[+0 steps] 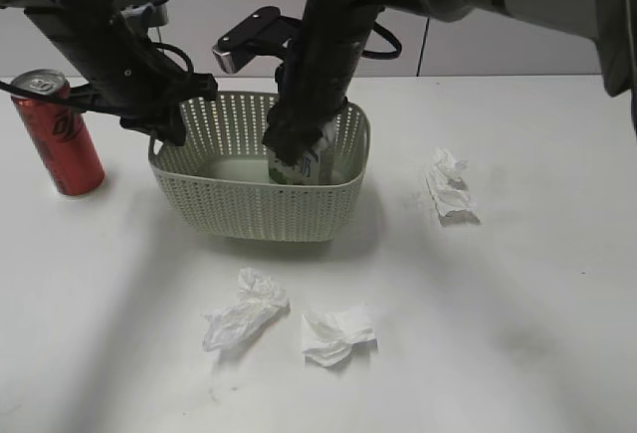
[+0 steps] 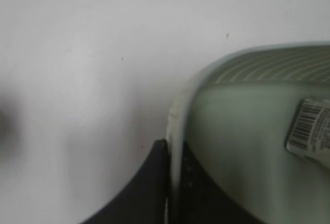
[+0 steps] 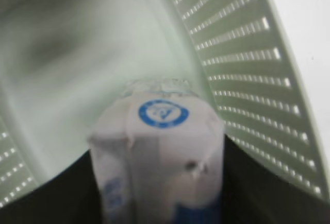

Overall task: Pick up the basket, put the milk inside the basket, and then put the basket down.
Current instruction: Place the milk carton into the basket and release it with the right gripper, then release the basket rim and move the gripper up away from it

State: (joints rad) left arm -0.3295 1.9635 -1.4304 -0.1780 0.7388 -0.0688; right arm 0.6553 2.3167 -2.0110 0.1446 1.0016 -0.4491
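So the right gripper (image 1: 297,144) is down inside the basket (image 1: 261,206), its dark fingers (image 3: 258,193) opening on either side of the milk (image 3: 160,152). From the wrist view the carton is a white, slightly dented paper box with a round blue logo on the face and blue print lower down, and the basket's smooth pale green floor sits just past it. Whether the carton touches that floor, can't tell.

The left gripper (image 1: 164,119) is at the basket's left rim; in its wrist view one dark finger (image 2: 149,183) sits outside the rounded corner wall and the other inside, pinching the plastic edge. A barcode shows on the milk carton.

The basket itself is rectangular with rounded corners and perforated, woven-looking plastic sides that let light through in rows of slots. Around it on the matte white table (image 1: 537,333): a glossy red soda can (image 1: 57,134) standing upright to the left, and three crumpled white tissues, two in front (image 1: 244,309) (image 1: 338,333) and one off to the right (image 1: 450,187).
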